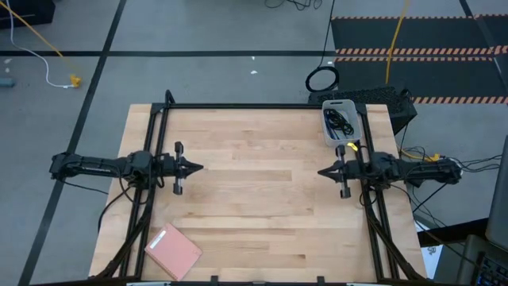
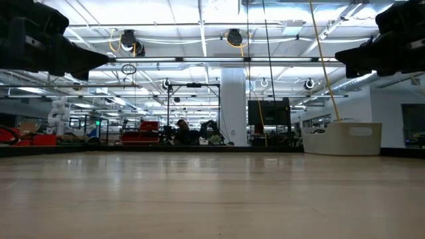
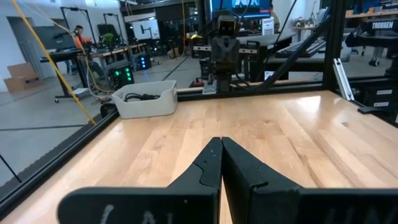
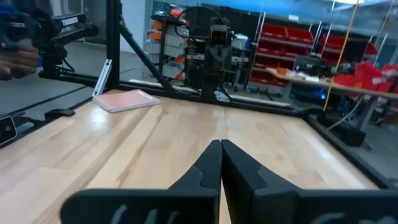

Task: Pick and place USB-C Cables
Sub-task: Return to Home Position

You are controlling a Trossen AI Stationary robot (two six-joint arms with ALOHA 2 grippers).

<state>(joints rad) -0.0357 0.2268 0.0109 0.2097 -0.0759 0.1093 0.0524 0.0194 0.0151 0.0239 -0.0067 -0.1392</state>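
Note:
A white bin (image 1: pixel 343 121) stands at the table's far right corner. Black USB-C cables (image 1: pixel 340 121) lie tangled inside it; the left wrist view shows the bin (image 3: pixel 145 99) with a black cable (image 3: pixel 138 96) at its rim. I cannot make out the blue-purple cable. My left gripper (image 1: pixel 200 168) hovers shut above the table's left side, pointing right; its fingers (image 3: pixel 221 144) meet at the tips. My right gripper (image 1: pixel 321 171) hovers shut above the right side, pointing left, just nearer than the bin; the right wrist view shows it (image 4: pixel 221 145) closed.
A pink flat pad (image 1: pixel 174 251) lies at the table's near left corner, also visible in the right wrist view (image 4: pixel 127 99). A black frame (image 1: pixel 238 106) edges the table. A large black ring of thick cable (image 1: pixel 322 79) lies on the floor beyond the far edge.

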